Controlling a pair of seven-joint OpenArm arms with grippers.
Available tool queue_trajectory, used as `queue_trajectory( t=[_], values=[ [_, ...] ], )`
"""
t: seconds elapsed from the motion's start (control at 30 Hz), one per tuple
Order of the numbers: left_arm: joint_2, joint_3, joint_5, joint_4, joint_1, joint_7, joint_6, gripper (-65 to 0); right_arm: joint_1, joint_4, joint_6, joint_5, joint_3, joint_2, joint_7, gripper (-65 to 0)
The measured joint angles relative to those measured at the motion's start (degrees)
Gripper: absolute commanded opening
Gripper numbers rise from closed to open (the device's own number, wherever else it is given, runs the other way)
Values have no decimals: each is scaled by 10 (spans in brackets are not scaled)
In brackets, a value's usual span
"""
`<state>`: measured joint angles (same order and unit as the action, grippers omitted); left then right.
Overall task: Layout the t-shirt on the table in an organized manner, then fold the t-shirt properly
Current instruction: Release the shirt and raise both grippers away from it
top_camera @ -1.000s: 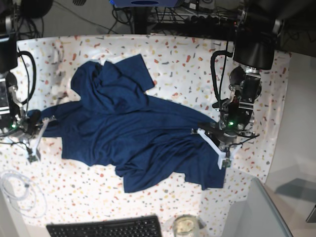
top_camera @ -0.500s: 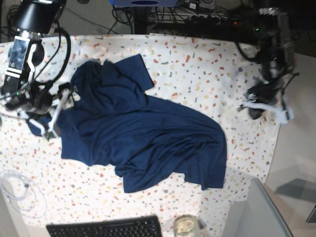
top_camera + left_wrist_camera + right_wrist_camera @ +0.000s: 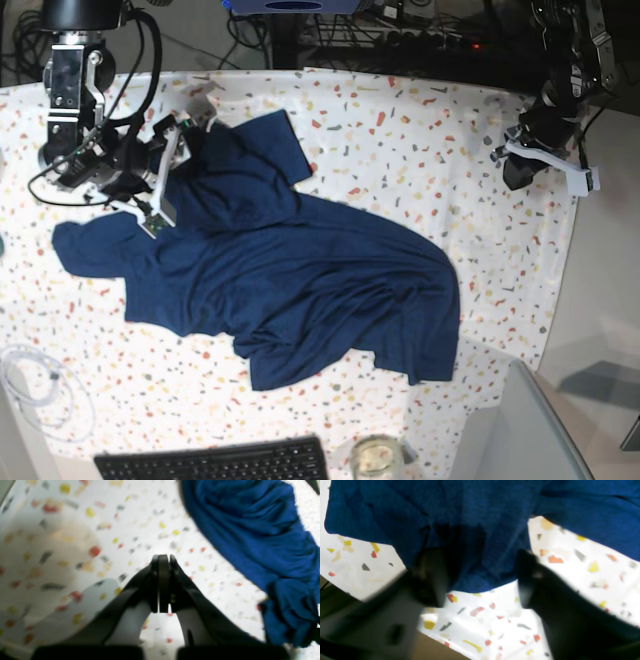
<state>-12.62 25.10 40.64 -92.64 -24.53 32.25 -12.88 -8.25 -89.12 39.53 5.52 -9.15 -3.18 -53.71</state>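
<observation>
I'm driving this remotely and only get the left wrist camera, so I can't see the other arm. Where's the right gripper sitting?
Observer: The right gripper is over the bunched upper part of the t-shirt, across the table from your arm.
Operator: Is it open?
Observer: Yes. The right wrist view shows its jaws apart with a fold of the shirt between them. I cannot tell whether they touch it.
Operator: How flat is the shirt overall?
Observer: Not flat. It lies crumpled and diagonal across the table, with wrinkles gathered at the lower end.
</observation>
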Motion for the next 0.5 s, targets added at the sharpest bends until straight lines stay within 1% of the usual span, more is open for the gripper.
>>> queue_trajectory(
  t=[0.03, 0.07, 0.1, 0.13, 0.17, 0.2, 0.23, 0.3, 0.4, 0.43, 0.5],
  values=[
    [0, 1, -10, -1, -3, -1, 0, -650, 1, 4, 0, 1, 0, 0, 2, -488],
    [2, 0, -32, -2, -4, -1, 0, -650, 1, 5, 0, 2, 0, -1, 2, -594],
    [3, 0, -54, -3, -4, -1, 0, -650, -1, 4, 0, 2, -2, -3, 2, -650],
    [6, 0, -77, -3, -4, -1, -1, -650, -5, 2, 0, 2, -8, -3, 2, -650],
    [8, 0, -97, -3, -4, 0, 0, -650, -11, -7, 0, 2, -17, -3, 0, -629],
    [12, 0, -120, -3, -4, -1, -1, -650, -20, -21, 0, 1, -30, -3, 0, -626],
    [17, 0, -137, -3, -4, -1, 0, -650, -32, -43, 1, -1, -42, -3, -1, -642],
    [29, 0, -168, -3, -4, -1, -4, -650, -57, -95, 2, -1, -65, -7, -3, -650],
    [36, -1, -181, -3, -5, 0, -5, -650, -92, -162, 5, 5, -109, -26, 2, -647],
    [37, 0, -183, -3, -4, 1, -5, -650, -96, -166, 4, 4, -129, -28, -5, -647],
    [37, 0, -183, -3, -2, 1, -5, -650, -101, -162, 5, -1, -152, -30, -42, -645]
  ],
)
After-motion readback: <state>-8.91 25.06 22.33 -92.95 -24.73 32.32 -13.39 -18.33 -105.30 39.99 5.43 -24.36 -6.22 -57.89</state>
